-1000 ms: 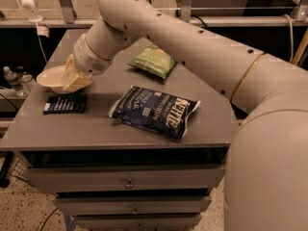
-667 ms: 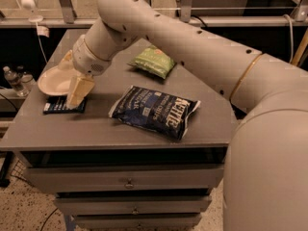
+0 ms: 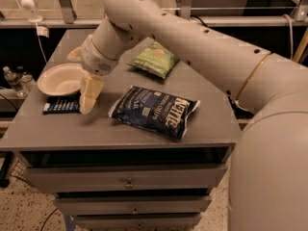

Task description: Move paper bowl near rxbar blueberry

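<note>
Landmark is the rxbar blueberry [image 3: 61, 105], lying flat near the left front of the grey cabinet top [image 3: 120, 134].

The paper bowl [image 3: 60, 79] sits upright on the top just behind the rxbar. Its near rim meets or overlaps the bar's far edge in this view, and we cannot tell if they touch. We judge the "near" goal as good as met.

The gripper [image 3: 90, 94] is just right of the rxbar's right end, pointing down at the top, beside the bowl's right rim. It is released. Nothing appears to be lifted in it, since the bowl rests on the surface. The arm [image 3: 192, 37] comes in from the right, behind the rxbar.

The Kettle chip bag [image 3: 154, 110] lies right of the rxbar, apart from it. The green snack bag [image 3: 154, 59] is straight behind the Kettle bag. A water bottle [image 3: 12, 78] is left of the rxbar, off the cabinet.

Handling, our judgement:
- The bowl is very light thin paper. It is stiff enough to hold its shape, but the wide rim will buckle under a hard squeeze.
- It looks likely to skid on the smooth top if nudged.
- The best hold is a gentle pinch across the rim wall on the side facing the gripper.
- The main risk is clipping the rim when lifting away and dragging the bowl off the bar.
</note>
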Controlling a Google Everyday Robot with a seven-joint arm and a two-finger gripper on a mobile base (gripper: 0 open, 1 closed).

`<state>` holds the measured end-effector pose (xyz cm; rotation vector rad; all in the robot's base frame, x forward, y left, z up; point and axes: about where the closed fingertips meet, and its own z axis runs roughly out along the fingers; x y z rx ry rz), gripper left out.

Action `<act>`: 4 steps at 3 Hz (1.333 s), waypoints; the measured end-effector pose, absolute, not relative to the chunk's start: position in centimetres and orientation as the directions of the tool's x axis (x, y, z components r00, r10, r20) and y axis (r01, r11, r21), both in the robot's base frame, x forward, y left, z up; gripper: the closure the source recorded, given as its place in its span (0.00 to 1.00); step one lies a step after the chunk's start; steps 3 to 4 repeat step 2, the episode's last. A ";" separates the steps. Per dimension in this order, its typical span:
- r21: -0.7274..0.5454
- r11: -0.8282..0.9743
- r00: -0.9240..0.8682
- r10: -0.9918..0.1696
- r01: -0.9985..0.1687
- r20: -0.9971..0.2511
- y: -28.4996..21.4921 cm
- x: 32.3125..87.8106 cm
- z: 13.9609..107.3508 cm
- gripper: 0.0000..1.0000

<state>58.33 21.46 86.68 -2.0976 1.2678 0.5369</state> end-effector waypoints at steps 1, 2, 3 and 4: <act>-0.285 -0.244 0.372 -0.706 -0.927 -0.603 15.3 59.5 87.1 0.00; -0.282 -0.160 0.303 -0.747 -0.946 -0.592 10.5 60.3 87.7 0.00; -0.282 -0.160 0.303 -0.747 -0.946 -0.592 10.5 60.3 87.7 0.00; -0.282 -0.160 0.303 -0.747 -0.946 -0.592 10.5 60.3 87.7 0.00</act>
